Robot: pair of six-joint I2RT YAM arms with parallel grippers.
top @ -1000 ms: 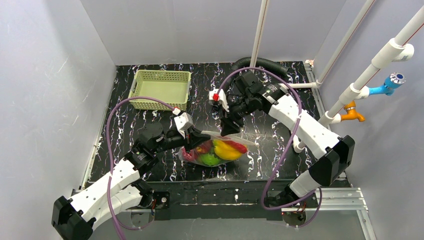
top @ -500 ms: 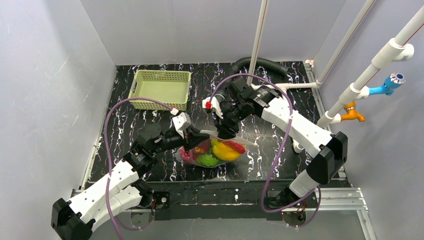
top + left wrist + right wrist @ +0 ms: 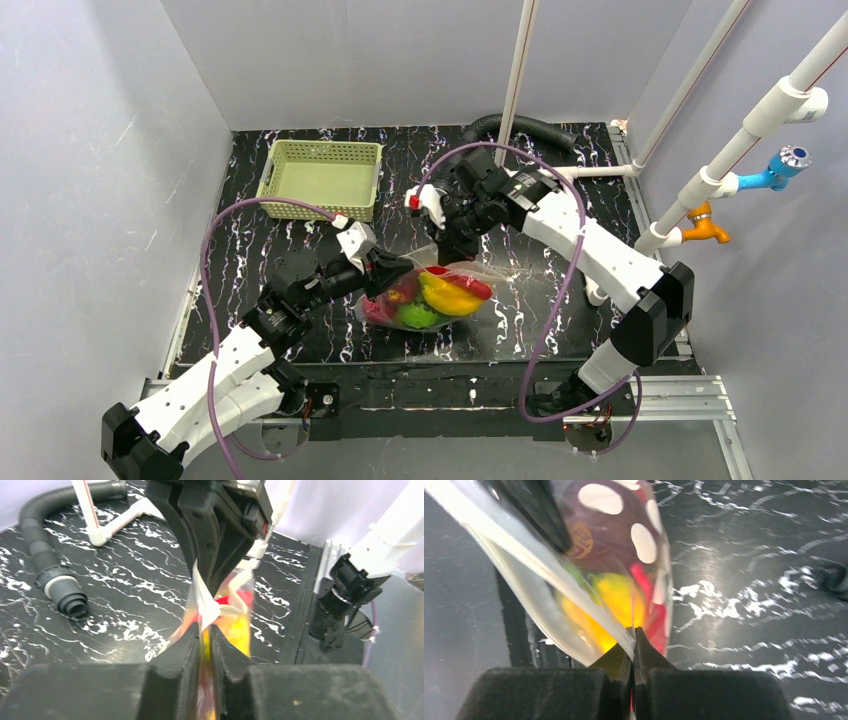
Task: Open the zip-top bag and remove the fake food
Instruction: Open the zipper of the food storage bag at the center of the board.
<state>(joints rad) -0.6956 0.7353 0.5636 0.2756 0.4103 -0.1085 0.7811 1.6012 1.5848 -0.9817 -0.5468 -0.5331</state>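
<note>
Zip-top bag: the zip-top bag sits at the front middle of the black marbled desk, with its top edge lifted between the two hands (white oval spots show on the film in the right wrist view).
Fake food: the fake food is all inside the bag. There is a yellow banana, a red chili, a green piece and a red piece on the left.
Left hand: the left hand is pinched narrow on the bag's edge. Its wrist view shows film squeezed between the two black fingers.
Right hand: the right hand has its fingertips pressed together on the bag's white rim strip.
Zip: I cannot tell whether it is parted.
In the way: the right hand's black body fills the upper middle of the left wrist view, just above the bag. In the right wrist view the bag film hides most of the near desk.
Around: a pale green lattice basket stands at the far left, well apart from the bag. A black corrugated hose lies along the back edge. White pipes with a blue valve and an orange tap run along the right wall. Purple cables loop over both arms.
</note>
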